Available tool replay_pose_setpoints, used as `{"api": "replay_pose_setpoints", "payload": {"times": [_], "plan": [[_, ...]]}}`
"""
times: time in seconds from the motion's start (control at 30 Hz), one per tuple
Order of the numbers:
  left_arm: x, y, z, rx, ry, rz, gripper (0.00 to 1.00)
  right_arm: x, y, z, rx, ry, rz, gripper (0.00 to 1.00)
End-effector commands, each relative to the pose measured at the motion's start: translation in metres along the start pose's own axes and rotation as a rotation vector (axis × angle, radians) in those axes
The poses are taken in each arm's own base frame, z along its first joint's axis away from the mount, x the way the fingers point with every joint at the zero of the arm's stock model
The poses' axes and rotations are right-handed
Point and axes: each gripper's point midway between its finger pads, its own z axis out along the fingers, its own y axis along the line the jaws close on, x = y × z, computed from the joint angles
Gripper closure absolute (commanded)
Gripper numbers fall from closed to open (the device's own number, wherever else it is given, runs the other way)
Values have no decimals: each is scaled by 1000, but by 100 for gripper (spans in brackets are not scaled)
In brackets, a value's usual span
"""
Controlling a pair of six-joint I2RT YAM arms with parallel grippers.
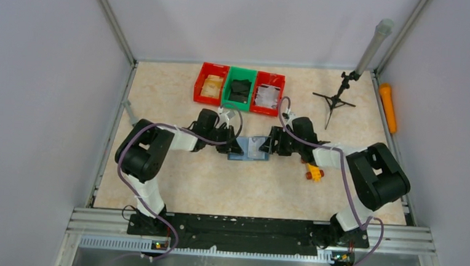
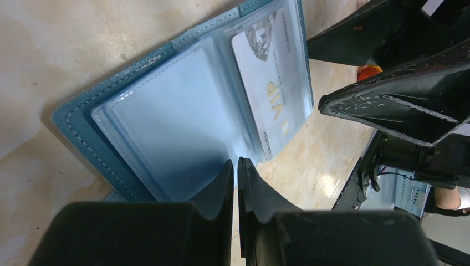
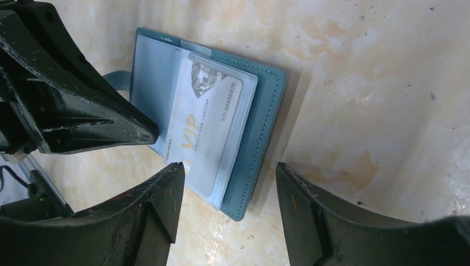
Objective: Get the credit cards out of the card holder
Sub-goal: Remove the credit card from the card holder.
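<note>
The teal-blue card holder (image 1: 251, 150) lay spread open and flat on the marbled beige table (image 1: 217, 187), near its middle, between the two arms and in front of a row of three bins: a red bin (image 1: 211, 83), a green bin (image 1: 239, 89) and a second red bin (image 1: 267, 93). Its pale clear sleeves faced up. One credit card (image 3: 205, 127), a pale silvery one lettered "VIP" in gold, sat inside the sleeve on the half toward the right arm. The sleeve on the other half showed no card through it. The left gripper (image 2: 235, 163) was down at the holder's left half, by the centre fold. Its jaws were drawn together to a thin slit at the tips, and I could not tell whether any plastic was pinched between them. The right gripper (image 3: 228, 169) hung low over the right half with its jaws apart, one finger over the card's end and the other beyond the holder's outer teal edge, so that a corner of the holder lay between them; neither finger was seen gripping anything. A yellow-orange toy block (image 1: 313, 172) rested on the table beside the right arm, apart from the holder.
</note>
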Motion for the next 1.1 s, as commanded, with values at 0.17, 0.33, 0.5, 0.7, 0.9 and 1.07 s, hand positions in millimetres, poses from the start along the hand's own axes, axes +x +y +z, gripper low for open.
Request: {"api": "replay_pose_setpoints", "payload": {"times": [0.17, 0.33, 0.5, 0.7, 0.9, 1.07], "plan": [[-2, 11, 4, -48, 17, -3, 91, 6, 9, 5, -108, 32, 64, 45], [-2, 11, 5, -45, 21, -6, 92, 8, 10, 7, -118, 38, 66, 47], [-1, 11, 5, -40, 25, -11, 92, 10, 5, 10, -98, 48, 69, 52], [0, 10, 7, -34, 31, -14, 92, 10, 8, 10, -120, 53, 68, 61], [1, 10, 8, -26, 36, -18, 93, 12, 16, 10, -161, 57, 69, 61], [1, 10, 9, -22, 38, -19, 93, 15, 21, 12, -180, 73, 60, 68]]}}
